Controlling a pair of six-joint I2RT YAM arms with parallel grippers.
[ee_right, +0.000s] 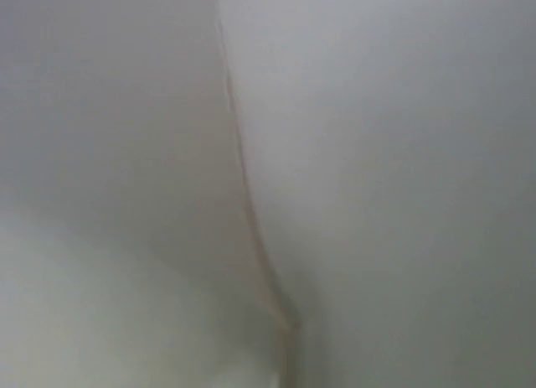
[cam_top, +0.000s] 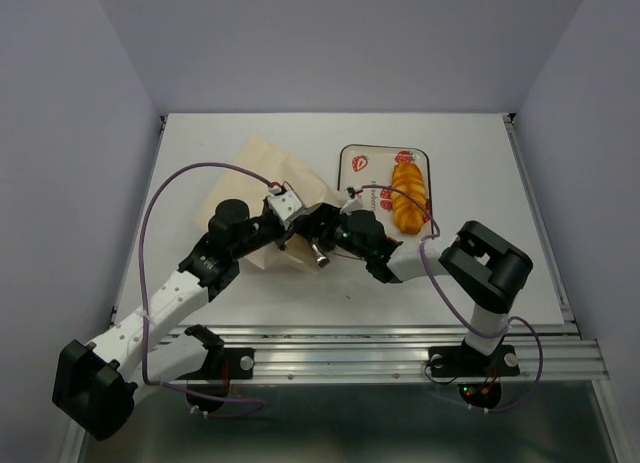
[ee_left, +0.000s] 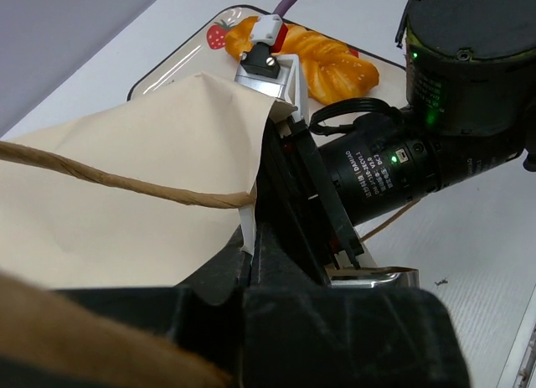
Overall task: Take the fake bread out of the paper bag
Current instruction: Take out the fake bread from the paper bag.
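The cream paper bag (cam_top: 256, 166) has its mouth held up off the table, towards the middle. My left gripper (cam_top: 296, 233) is shut on the paper edge at the mouth; the left wrist view shows its fingertips (ee_left: 249, 254) pinching that edge of the bag (ee_left: 126, 229). My right gripper (cam_top: 322, 221) reaches into the mouth, and its fingers are hidden under the paper. The right wrist view shows only blurred pale paper (ee_right: 268, 187). The long ridged loaf (cam_top: 408, 195) lies on the strawberry-print tray (cam_top: 352, 159); it also shows in the left wrist view (ee_left: 331, 63). The two croissants are hidden.
A brown cord handle (ee_left: 126, 185) crosses the bag. The right arm's black wrist (ee_left: 469, 61) sits close beside my left gripper. The tray's rim (ee_left: 167, 74) lies just to the right of the bag. Grey walls enclose the table on three sides.
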